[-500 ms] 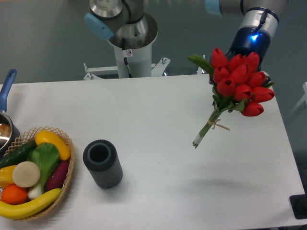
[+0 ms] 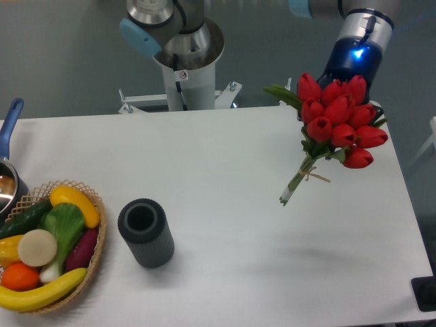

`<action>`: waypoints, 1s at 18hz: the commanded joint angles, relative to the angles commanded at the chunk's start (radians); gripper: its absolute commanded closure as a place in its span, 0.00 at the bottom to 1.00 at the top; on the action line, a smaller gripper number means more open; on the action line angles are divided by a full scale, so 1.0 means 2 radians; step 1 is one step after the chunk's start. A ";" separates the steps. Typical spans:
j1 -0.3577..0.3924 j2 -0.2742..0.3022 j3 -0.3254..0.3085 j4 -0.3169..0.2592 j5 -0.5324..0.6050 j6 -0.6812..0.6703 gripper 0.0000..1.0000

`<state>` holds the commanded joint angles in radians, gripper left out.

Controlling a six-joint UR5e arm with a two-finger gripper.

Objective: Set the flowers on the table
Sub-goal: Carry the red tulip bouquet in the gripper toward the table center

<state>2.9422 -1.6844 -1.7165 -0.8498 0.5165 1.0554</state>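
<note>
One bunch of flowers (image 2: 337, 119) is held aloft near the table's (image 2: 225, 170) far right corner, stems slanting down and left, tied with tan string, their cut ends clear of the surface. The gripper (image 2: 354, 102) is largely hidden behind the blooms, so whether its fingers are clenched cannot be told. A dark cylindrical vase (image 2: 145, 232) is seen toward the near left, beside a wicker basket (image 2: 101, 238) of toy produce at the left edge.
</note>
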 joint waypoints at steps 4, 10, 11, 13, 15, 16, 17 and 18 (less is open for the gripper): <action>-0.021 0.011 -0.002 0.000 0.087 -0.001 0.58; -0.062 0.027 -0.011 -0.003 0.217 -0.004 0.58; -0.065 0.029 -0.011 -0.003 0.242 -0.003 0.58; -0.074 0.031 -0.014 -0.003 0.282 -0.003 0.58; -0.093 0.033 -0.017 -0.004 0.333 -0.003 0.58; -0.103 0.033 -0.019 -0.004 0.361 -0.003 0.58; -0.114 0.033 -0.021 -0.004 0.392 -0.003 0.58; -0.127 0.032 -0.025 -0.005 0.424 -0.003 0.58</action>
<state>2.6878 -1.6214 -1.7656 -0.8590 1.3646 1.0492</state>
